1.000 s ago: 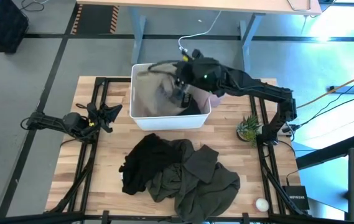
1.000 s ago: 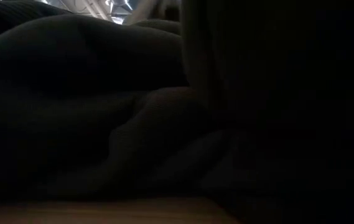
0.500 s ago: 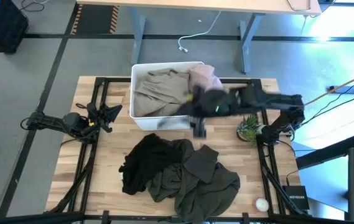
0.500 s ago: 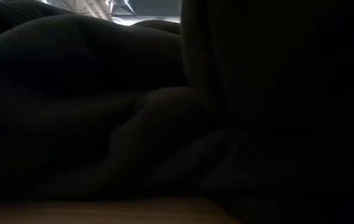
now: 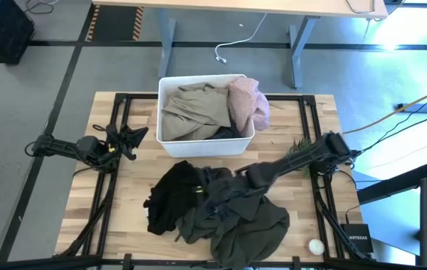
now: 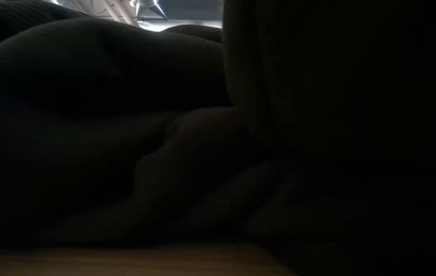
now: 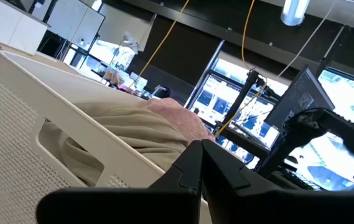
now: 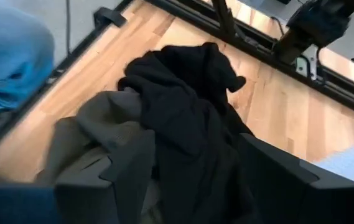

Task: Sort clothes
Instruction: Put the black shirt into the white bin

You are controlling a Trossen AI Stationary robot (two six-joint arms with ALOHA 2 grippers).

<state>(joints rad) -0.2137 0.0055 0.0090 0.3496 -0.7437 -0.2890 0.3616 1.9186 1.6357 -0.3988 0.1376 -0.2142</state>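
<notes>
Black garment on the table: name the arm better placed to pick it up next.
Right. Its pincer hangs open directly over the black garment and the olive-green garment, while the left pincer waits at the table's left side beside the white bin.

The bin [image 5: 169, 140] is white, with a finely perforated wall showing in the left wrist view. In it lie a beige-khaki garment [image 5: 194, 111] and a pale pink garment [image 5: 247, 102]. The black garment [image 5: 172, 196] is plain, and the dark olive-green garment [image 5: 247, 221] is plain too. The table [image 5: 134, 176] is light wood with visible grain, framed by black rails. The 2 arms are dark. A small plant [image 5: 300, 150] is green, and a small ball [image 5: 316, 245] is white.
</notes>
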